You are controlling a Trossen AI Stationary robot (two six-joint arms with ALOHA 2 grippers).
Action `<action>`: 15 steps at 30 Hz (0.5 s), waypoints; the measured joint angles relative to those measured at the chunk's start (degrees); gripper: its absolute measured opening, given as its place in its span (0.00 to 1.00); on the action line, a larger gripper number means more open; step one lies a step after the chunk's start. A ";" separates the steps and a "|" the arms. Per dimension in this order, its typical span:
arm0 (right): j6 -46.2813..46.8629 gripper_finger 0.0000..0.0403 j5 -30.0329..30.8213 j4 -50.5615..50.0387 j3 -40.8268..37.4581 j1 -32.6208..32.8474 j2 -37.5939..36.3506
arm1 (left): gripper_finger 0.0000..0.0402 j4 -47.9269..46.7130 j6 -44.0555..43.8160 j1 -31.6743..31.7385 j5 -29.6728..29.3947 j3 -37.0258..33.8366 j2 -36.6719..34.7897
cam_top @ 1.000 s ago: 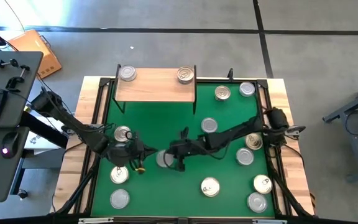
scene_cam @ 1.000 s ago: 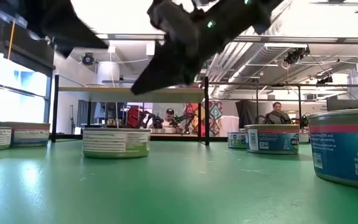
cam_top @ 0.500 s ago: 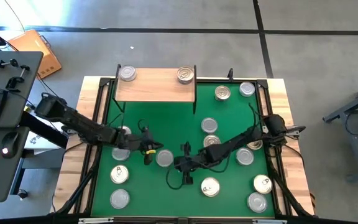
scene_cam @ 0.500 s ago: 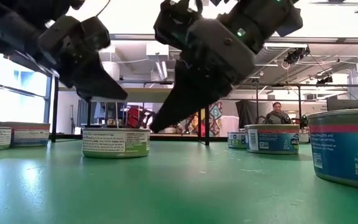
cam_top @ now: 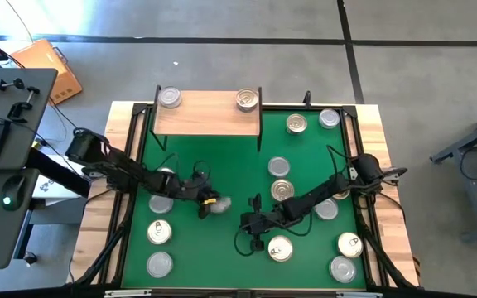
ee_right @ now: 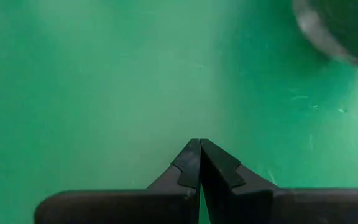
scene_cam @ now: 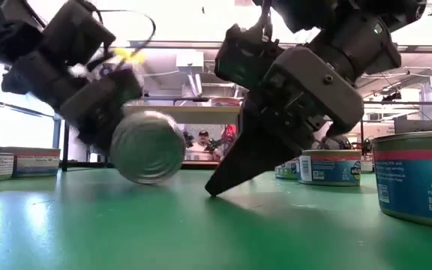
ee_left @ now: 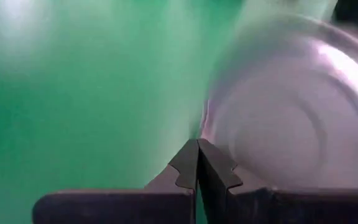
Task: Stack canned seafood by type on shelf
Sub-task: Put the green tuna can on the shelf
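Note:
A tin of canned seafood (scene_cam: 147, 146) stands tipped up on its lower rim mid-mat, its silver face toward the near edge; it shows blurred from above (cam_top: 220, 207). My left gripper (ee_left: 197, 144) is shut against it, reaching in from the left (cam_top: 208, 202). My right gripper (scene_cam: 214, 189) is shut just right of the tin, tip down at the mat (ee_right: 199, 143), touching no tin. The shelf (cam_top: 208, 116) at the far left carries a silver-lidded tin (cam_top: 169, 98) and a gold-lidded tin (cam_top: 247, 100). My left gripper meets the tin with its shut fingertips at the edge of the silver round face (ee_left: 209, 127). The fingers slant down from the table's left and far side. The tin stands tilted, only its lower rim (scene_cam: 145, 180) on the mat.
Several more tins lie flat on the green mat (cam_top: 222, 157): on the right (cam_top: 278, 167) (cam_top: 350, 244), near left (cam_top: 159, 233) and far right (cam_top: 296, 123). A big tin (scene_cam: 418, 176) stands close at the near right. Black frame posts edge the mat.
My left gripper has gone down and toward the table's right, onto the middle tin. That tin lay flat and has tipped up on its rim, silver face toward the near edge. My right gripper has sunk toward the near edge, down to the mat.

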 joint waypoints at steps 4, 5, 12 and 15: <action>-6.94 0.00 0.03 -0.12 2.32 -0.12 0.00 | 0.00 0.11 0.47 0.00 0.00 0.14 -0.34; -8.65 0.00 0.12 -0.40 3.25 -0.17 -0.10 | 0.00 -0.13 0.48 0.00 -0.04 0.15 -0.32; -13.09 0.10 5.41 -26.68 14.31 -2.72 -1.16 | 0.00 -0.61 0.50 -0.02 -0.17 0.03 -0.40; -13.72 0.24 6.52 -41.19 19.49 -4.69 -1.42 | 0.00 -0.38 0.50 -0.02 -0.73 0.03 -0.40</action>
